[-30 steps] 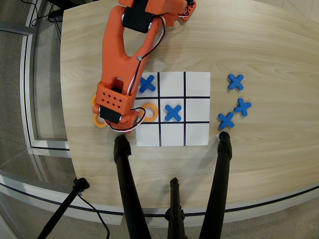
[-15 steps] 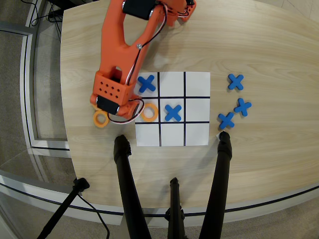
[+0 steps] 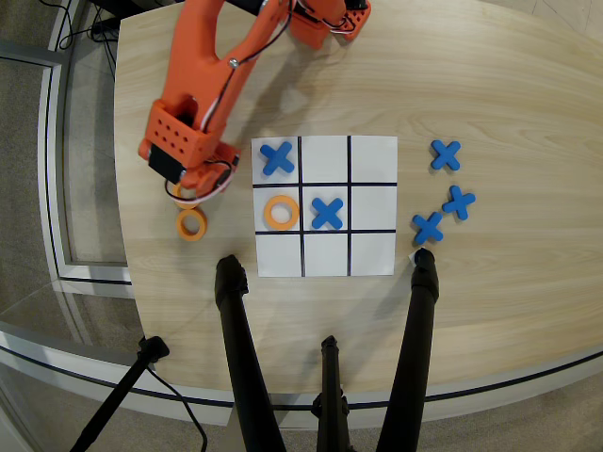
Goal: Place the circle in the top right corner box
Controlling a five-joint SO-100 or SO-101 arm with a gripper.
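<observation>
The orange arm reaches down from the top of the overhead view, and its gripper point(image 3: 191, 191) sits left of the paper grid point(image 3: 373, 264). Its body hides the jaws. An orange ring point(image 3: 180, 196) peeks out partly from under the gripper. A second orange ring point(image 3: 192, 224) lies free on the table just below it. A third ring point(image 3: 282, 212) lies in the grid's middle-left cell. Blue X pieces fill the top-left cell point(image 3: 277, 158) and the centre cell point(image 3: 327, 213). The top right corner box point(image 3: 373, 160) is blank white.
Three blue X pieces point(image 3: 446, 154) point(image 3: 459, 201) point(image 3: 427, 227) lie on the wooden table right of the grid. Black stand legs point(image 3: 236, 330) point(image 3: 421, 301) cross the front table edge below the grid. The arm's base point(image 3: 330, 21) stands at the table's far edge.
</observation>
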